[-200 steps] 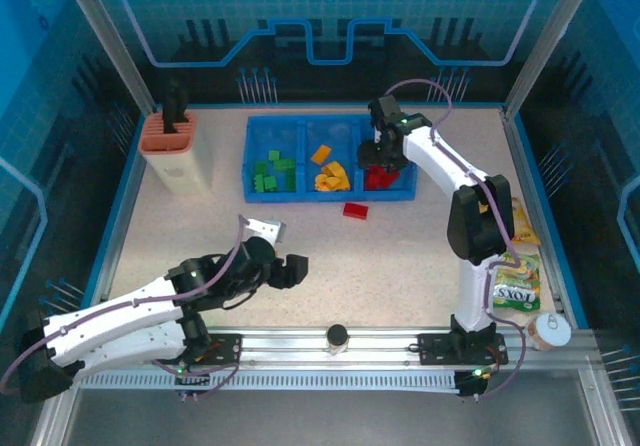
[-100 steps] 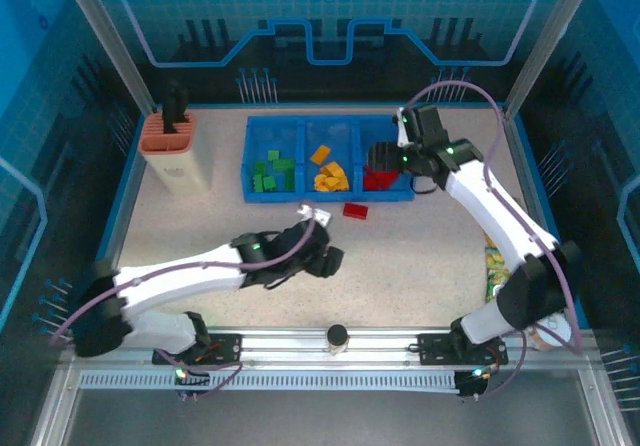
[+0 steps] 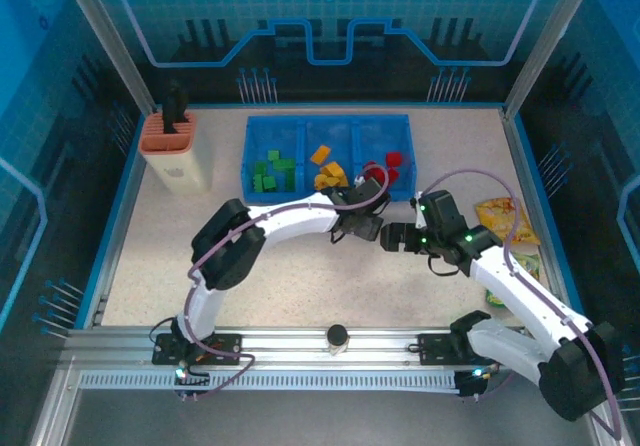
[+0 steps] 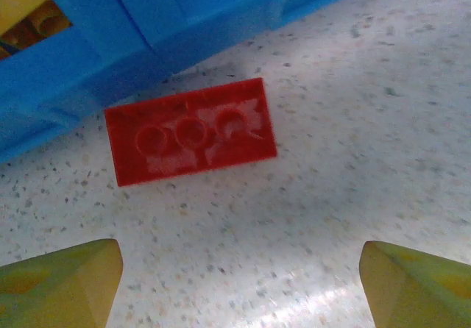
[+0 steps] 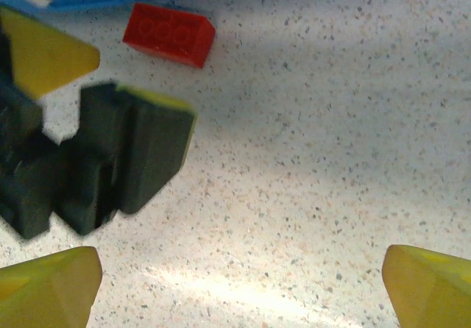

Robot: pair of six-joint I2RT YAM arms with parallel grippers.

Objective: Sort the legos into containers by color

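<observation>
Red rectangular plastic brick (image 4: 191,131): on speckled table (image 4: 368,122), beside blue plastic tray (image 4: 169,19).
Left gripper (image 4: 239,269): jaws apart — brick just ahead, centred.
Right gripper (image 5: 243,276): jaws apart, empty.

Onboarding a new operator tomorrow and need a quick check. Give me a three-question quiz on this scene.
1. What colour is the brick lying on the table just outside the blue tray?
2. True or false: the left gripper is shut on that brick.
3. The tray's middle compartment holds bricks of which colour? A green, B orange/yellow, C red.

Key
1. Red.
2. False: its jaws stand open with nothing between them, and the brick lies apart from them.
3. B.
</observation>
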